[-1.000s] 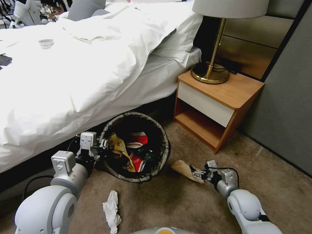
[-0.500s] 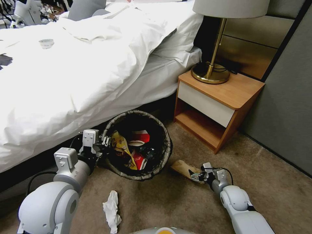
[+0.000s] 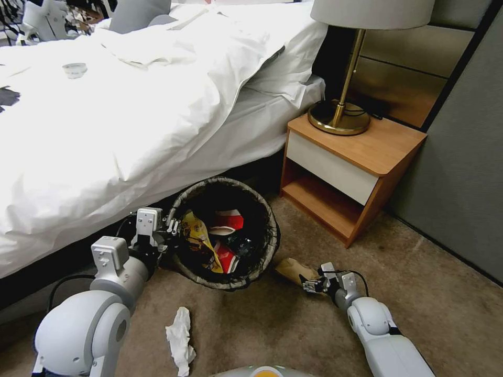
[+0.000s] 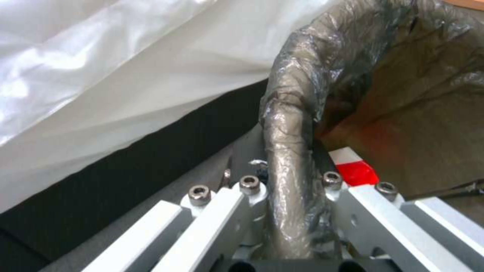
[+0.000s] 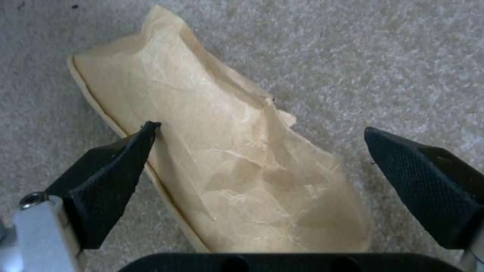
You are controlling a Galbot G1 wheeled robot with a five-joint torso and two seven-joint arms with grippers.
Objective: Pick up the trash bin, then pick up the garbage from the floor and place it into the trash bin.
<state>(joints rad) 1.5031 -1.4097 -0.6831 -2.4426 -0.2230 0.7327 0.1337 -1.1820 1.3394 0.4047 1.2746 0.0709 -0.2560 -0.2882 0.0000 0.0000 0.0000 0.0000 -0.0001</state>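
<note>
Since a second ago the right gripper (image 3: 309, 285) has come almost straight down over the brown paper (image 3: 292, 269), lower centre-right of the head view. Bed (image 3: 131, 115) fills the upper left. At lower centre the trash bin (image 3: 264, 251) tilts, holding red-and-white wrappers (image 3: 225, 222) and a yellow snack bag (image 3: 196, 235); the left gripper (image 3: 170, 230) is clamped on its bag-lined rim. White tissue (image 3: 179, 340) lies at bottom left. Right jaws stand wide, straddling the paper. It looks light, thin and crumply, likely best pinched across its raised creased middle
</note>
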